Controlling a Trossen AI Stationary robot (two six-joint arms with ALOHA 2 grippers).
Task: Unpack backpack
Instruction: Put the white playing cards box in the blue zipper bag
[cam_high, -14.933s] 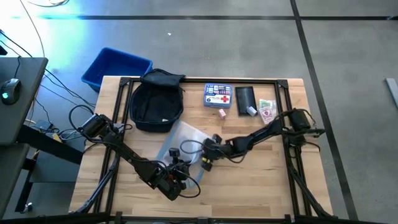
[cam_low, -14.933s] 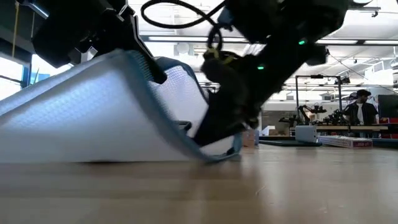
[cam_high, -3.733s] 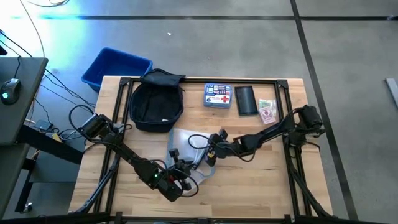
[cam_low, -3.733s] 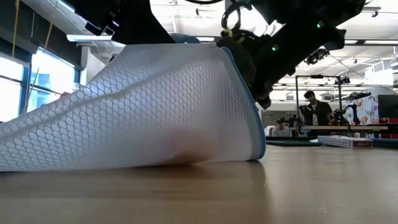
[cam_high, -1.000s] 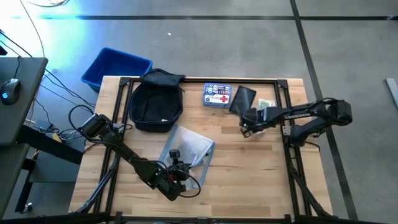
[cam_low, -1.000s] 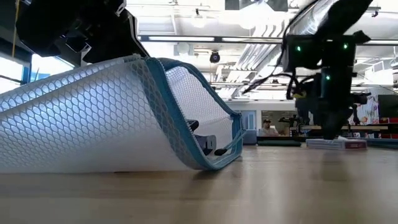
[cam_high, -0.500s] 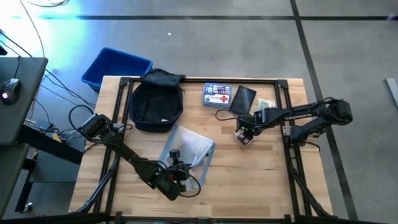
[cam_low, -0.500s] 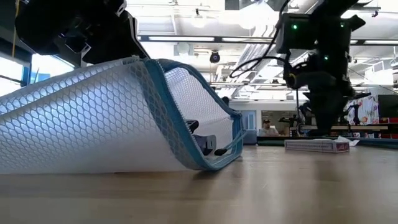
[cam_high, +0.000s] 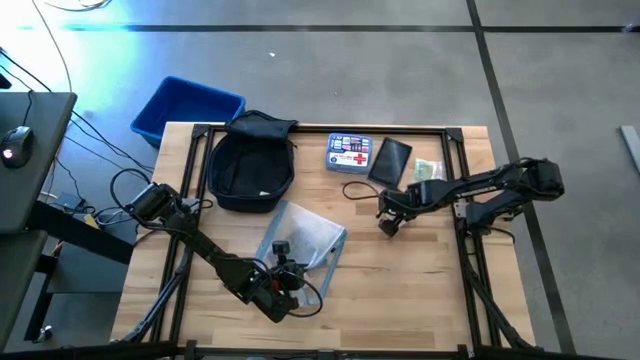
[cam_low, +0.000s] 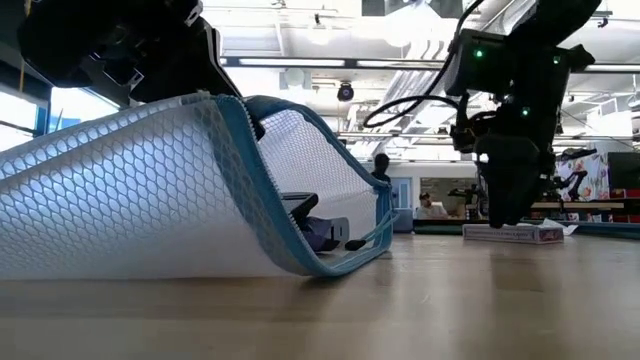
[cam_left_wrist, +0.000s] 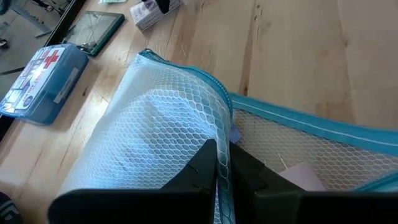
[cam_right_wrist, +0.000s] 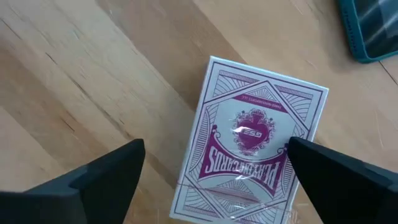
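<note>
From above, the right gripper (cam_high: 389, 226) has just let go, fingers spread wide, near the phone (cam_high: 391, 160); the backpack (cam_high: 251, 166) lies at the table's far left. Its wrist view shows a playing-card deck (cam_right_wrist: 247, 163) lying free. The left gripper (cam_left_wrist: 218, 180) stays pinched on the mesh pouch (cam_left_wrist: 161, 149), so another item is out.

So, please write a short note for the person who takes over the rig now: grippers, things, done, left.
Left gripper: shut on the mesh pouch, holding its open edge up.
Right gripper: open, over the card deck lying flat on the table.
Backpack at the far left; first-aid kit and phone laid out beside it.
Left to do: small items are in the pouch.
</note>
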